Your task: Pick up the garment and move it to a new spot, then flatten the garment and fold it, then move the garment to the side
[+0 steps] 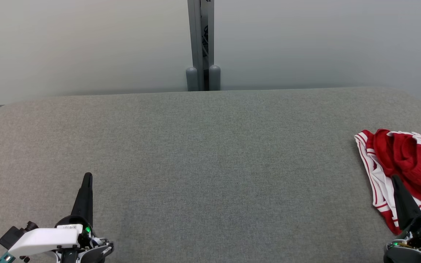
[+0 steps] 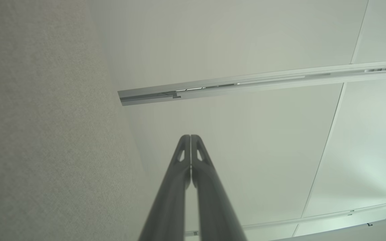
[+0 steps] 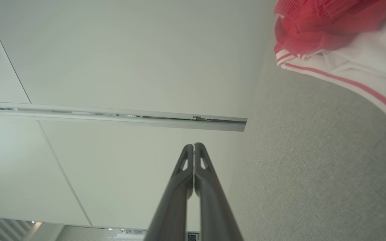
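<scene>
your left tool (image 1: 87, 177) sits at 7 o'clock in the head view, low over the grey bench (image 1: 210, 164), with its white wrist housing angled toward 8 o'clock. its two dark fingers point to 12 o'clock and are clenched together on nothing. your right tool (image 1: 394, 178) sits at 5 o'clock and also points to 12. in the right wrist view its tips meet with nothing between them. the garment (image 1: 404, 160), red with white striped trim, lies crumpled on the bench at 3 to 4 o'clock, running off the head view's edge. the right tool's fingers cross its near hem in that view, and you cannot tell whether they touch it. a small white label (image 1: 69, 227) on the left wrist carries writing too small to read
</scene>
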Tool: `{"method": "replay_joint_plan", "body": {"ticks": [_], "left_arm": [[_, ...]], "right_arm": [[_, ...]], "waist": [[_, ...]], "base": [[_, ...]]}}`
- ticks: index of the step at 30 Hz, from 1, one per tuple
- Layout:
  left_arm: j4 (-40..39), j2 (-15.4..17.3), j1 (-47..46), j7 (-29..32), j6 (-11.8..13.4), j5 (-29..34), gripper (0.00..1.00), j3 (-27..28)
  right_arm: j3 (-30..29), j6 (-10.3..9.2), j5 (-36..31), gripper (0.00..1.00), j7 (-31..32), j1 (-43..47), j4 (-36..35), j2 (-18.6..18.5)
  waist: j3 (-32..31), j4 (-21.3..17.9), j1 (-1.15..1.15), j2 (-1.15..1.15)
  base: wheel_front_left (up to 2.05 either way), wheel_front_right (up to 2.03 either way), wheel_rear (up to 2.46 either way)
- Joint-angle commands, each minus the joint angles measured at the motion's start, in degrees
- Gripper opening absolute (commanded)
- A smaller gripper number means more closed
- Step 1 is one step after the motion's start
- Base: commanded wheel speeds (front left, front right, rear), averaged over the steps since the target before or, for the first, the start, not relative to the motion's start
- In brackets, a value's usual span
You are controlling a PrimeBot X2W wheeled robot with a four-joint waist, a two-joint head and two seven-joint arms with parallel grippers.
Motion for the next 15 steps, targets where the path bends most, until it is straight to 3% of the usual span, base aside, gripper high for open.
{"method": "replay_joint_plan", "body": {"ticks": [1,15], "left_arm": [[-0.4,0.3,-0.9,0.3,-0.6,-0.8,0.00,0.4],[-0.4,0.3,-1.0,0.6,-0.6,-1.8,0.00,0.4]], "right_arm": [[-0.4,0.04,1.3,0.00,0.5,-0.5,-0.2,-0.6],[-0.7,0.04,2.4,0.00,0.9,-0.5,-0.3,-0.6]], "waist": [[0.1,0.0,0.00,0.00],[0.2,0.0,0.00,0.00]], "base": [[0.00,0.00,0.00],[0.00,0.00,0.00]]}}
